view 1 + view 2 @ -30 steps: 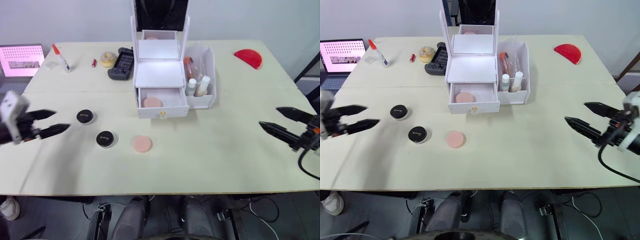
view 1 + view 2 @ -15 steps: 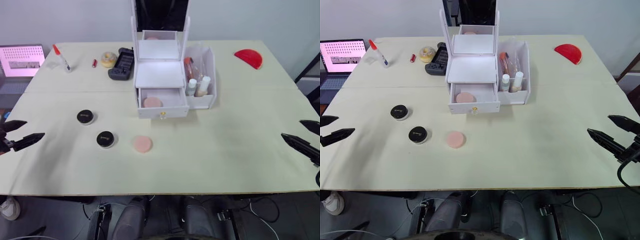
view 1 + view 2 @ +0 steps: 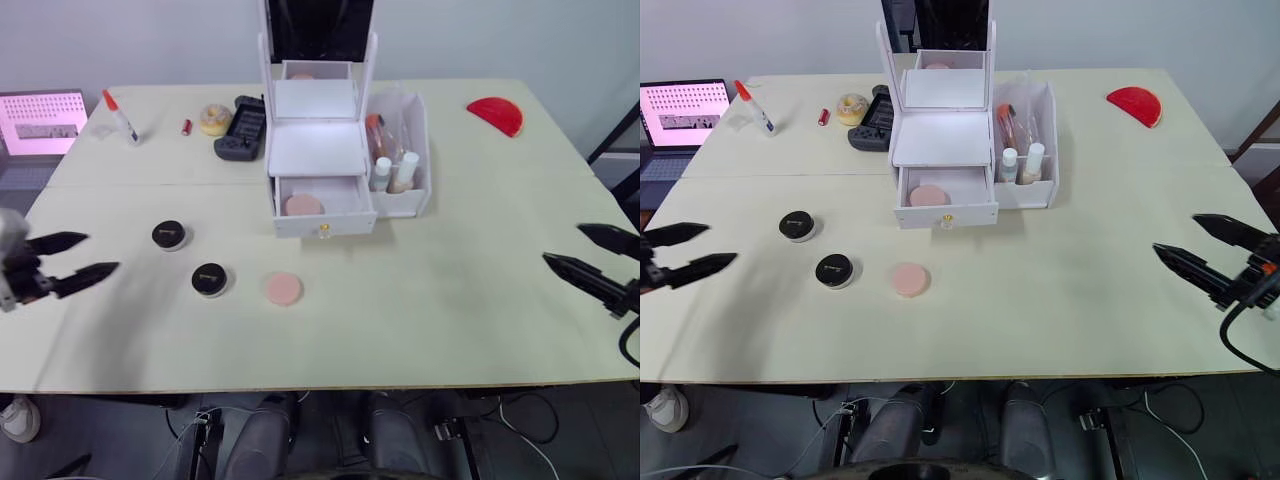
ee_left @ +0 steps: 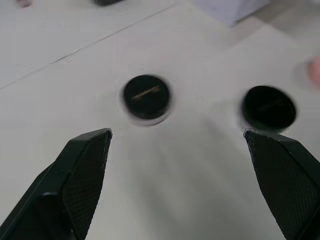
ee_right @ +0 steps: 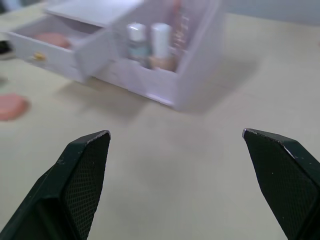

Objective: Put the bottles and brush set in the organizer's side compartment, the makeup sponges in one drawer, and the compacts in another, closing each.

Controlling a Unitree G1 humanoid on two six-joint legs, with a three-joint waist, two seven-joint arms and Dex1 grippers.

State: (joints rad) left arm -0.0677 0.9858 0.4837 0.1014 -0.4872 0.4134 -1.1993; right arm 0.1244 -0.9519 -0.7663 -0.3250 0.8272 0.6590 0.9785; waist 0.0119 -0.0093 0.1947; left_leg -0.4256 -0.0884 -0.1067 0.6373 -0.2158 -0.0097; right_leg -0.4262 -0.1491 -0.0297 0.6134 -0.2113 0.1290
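pale table (image 3: 450,300): organizer (image 3: 320,150) upper drawer (image 3: 325,205) open, 1 sponge (image 3: 304,205) inside; left gripper (image 3: 68,257) and right gripper (image 3: 590,257) both spread, empty.

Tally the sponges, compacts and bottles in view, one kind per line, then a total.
Sponges: 2, one on the table, one in the open drawer
Compacts: 2
Bottles: 2
Total: 6
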